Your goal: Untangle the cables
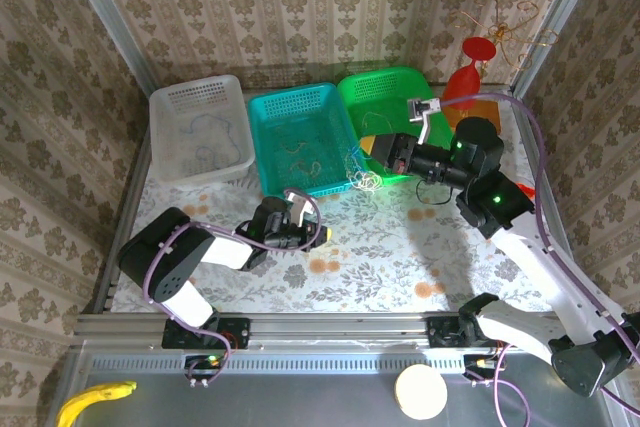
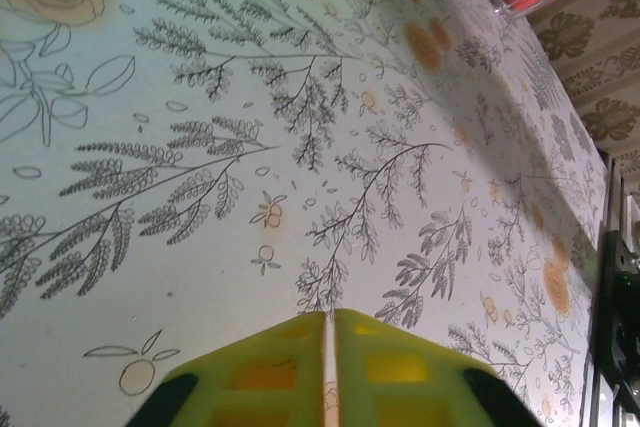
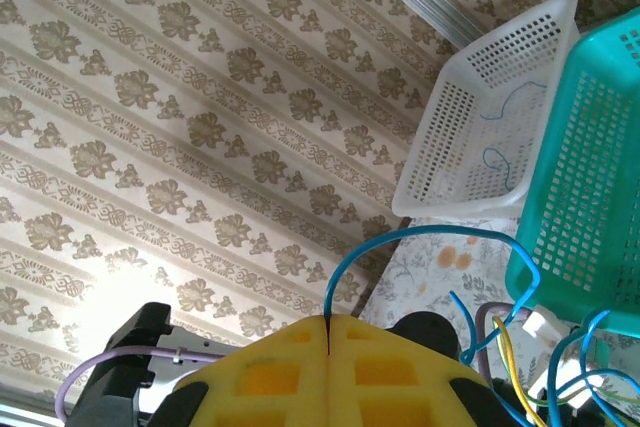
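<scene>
Right gripper [image 3: 328,325], nearest the lens, is pressed together on a blue cable [image 3: 420,234] looping up from its seam; the cable tangle [image 1: 362,179] sits just beside the front corner of the teal basket [image 1: 292,97]. Left gripper [image 2: 328,319] shows only a pale sliver between its jaws; cannot tell if a strand is caught. Best to verify that hold, then part the arms slowly so loops slip, not cinch.

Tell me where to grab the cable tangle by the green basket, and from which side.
Probably a loose loop on the near edge of the cable tangle, coming from above: the teal basket and green basket wall its far side, while its loops spread over bare table.
</scene>
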{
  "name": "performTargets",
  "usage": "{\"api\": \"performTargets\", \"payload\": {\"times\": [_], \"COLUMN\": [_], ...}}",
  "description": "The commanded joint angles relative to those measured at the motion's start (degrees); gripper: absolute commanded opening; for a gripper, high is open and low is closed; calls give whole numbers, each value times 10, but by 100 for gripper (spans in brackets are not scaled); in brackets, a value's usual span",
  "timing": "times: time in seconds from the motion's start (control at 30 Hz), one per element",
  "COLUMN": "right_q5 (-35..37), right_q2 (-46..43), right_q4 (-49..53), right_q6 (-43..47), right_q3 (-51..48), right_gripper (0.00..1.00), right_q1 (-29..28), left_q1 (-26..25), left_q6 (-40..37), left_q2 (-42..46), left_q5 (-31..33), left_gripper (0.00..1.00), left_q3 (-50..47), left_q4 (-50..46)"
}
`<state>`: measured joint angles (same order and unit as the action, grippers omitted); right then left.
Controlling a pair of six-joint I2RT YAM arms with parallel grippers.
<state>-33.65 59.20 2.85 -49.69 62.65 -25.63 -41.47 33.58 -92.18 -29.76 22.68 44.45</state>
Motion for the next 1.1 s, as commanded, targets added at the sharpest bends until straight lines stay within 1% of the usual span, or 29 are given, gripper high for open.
{"api": "performTargets", "payload": {"times": [0.0,0.07,0.2,0.27,0.33,0.43,0.5,0.57,0.7,0.9,1.07], "right_q5": [-18,-18,-18,-18,-19,-24,-26,-27,-23,-9,1], "right_q2": [0,-2,-9,-10,-10,-9,-5,-1,1,-1,-2], "right_q4": [2,8,14,14,8,1,-7,-11,-13,-17,-23], "right_q6": [4,6,9,8,5,3,2,1,2,-2,-9], "right_q3": [6,-5,-34,-51,-70,-93,-109,-118,-131,-143,-148], "right_gripper": [0,0,0,0,0,0,0,0,0,0,0], "right_q1": [2,2,1,1,0,-3,-8,-13,-30,-58,-81], "left_q1": [5,5,2,0,-2,-6,-8,-12,-17,-25,-29], "left_q6": [1,-4,-22,-33,-43,-54,-67,-82,-105,-114,-114], "left_q2": [17,32,79,109,142,188,214,233,243,220,187], "left_q5": [-13,-15,-20,-20,-18,-13,-14,-13,-12,-14,-11], "left_gripper": [29,40,55,60,69,75,77,81,84,85,85], "left_q3": [-2,2,12,19,23,28,41,56,88,118,123], "left_q4": [25,14,-27,-58,-91,-135,-174,-208,-250,-243,-212]}}
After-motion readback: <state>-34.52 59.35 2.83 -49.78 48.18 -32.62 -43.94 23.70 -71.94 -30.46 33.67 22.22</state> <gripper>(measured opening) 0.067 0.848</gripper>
